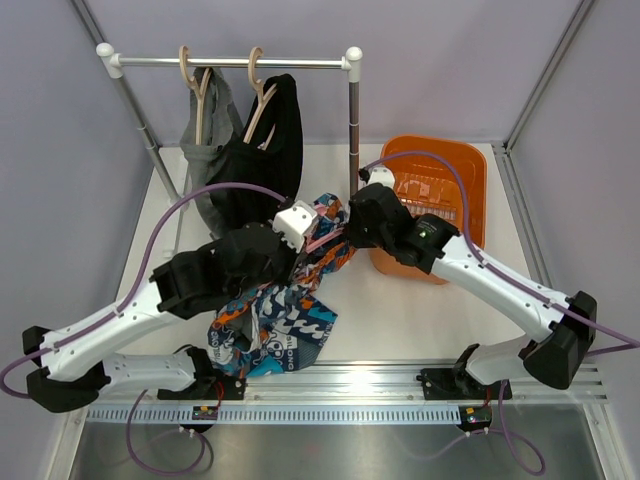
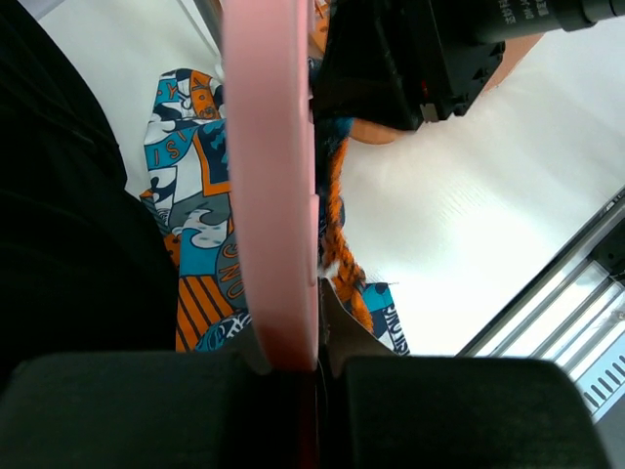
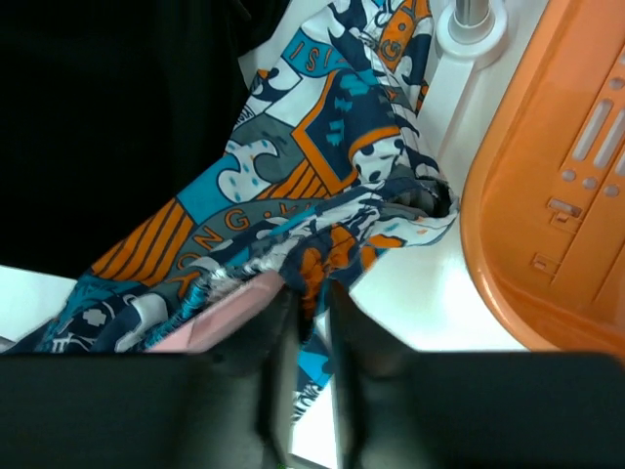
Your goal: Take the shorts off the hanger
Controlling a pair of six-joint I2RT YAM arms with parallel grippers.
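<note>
The printed shorts (image 1: pixel 285 325) hang on a pink hanger (image 2: pixel 269 176) low over the middle of the table, stretched between my two grippers. My left gripper (image 2: pixel 298 366) is shut on the pink hanger's bar. My right gripper (image 3: pixel 311 298) is closing its fingers on a bunched edge of the printed shorts (image 3: pixel 322 147), right beside the hanger's end (image 3: pixel 220 318). In the top view the left gripper (image 1: pixel 308 232) and the right gripper (image 1: pixel 352 235) nearly meet. Grey shorts (image 1: pixel 205 170) and black shorts (image 1: pixel 265 160) hang on wooden hangers from the rail.
The clothes rail (image 1: pixel 230 62) crosses the back, and its right post (image 1: pixel 354 120) stands just behind my right gripper. An orange basket (image 1: pixel 445 180) sits at the right, close to the right wrist. The black shorts hang just behind my left gripper.
</note>
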